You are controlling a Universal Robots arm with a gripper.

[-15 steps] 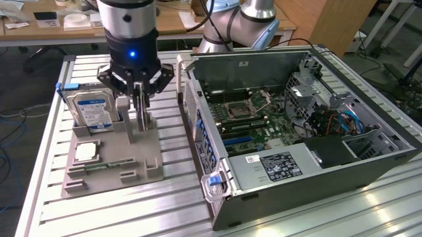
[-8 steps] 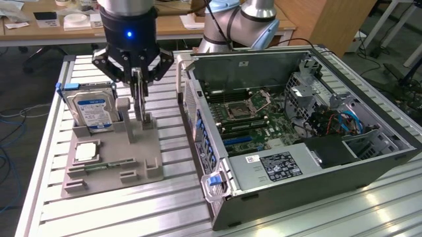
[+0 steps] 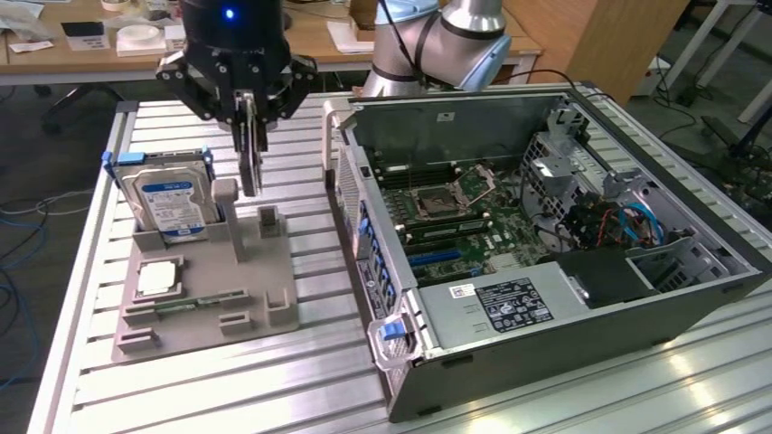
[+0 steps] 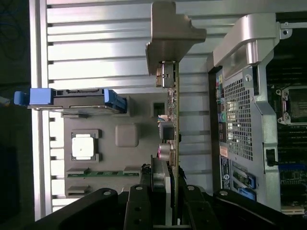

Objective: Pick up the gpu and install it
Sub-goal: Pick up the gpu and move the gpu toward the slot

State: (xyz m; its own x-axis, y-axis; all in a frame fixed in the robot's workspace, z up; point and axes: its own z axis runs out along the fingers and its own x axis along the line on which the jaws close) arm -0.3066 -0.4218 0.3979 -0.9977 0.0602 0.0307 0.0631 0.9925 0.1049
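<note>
The gpu [image 3: 251, 158] hangs edge-on from my gripper [image 3: 249, 117], which is shut on the card's upper part. The card is lifted just above the grey parts holder [image 3: 205, 289], over the holder's slotted posts. In the wrist view the gpu [image 4: 175, 120] is a thin vertical edge with its silvery end bracket [image 4: 170, 33] at the far end, and my gripper [image 4: 168, 191] clamps it from both sides. The open computer case [image 3: 711, 280] lies to the exterior view's right, motherboard [image 3: 458, 217] exposed, with a blue slot [image 3: 440, 258] near its front.
On the holder stand a silver hard drive [image 3: 169, 203] with blue rails, a processor chip [image 3: 157, 280] and a green memory stick [image 3: 181, 310]. The case's perforated rear wall [image 4: 237, 120] rises close beside the card. A slatted aluminium table [image 3: 302, 380] carries everything.
</note>
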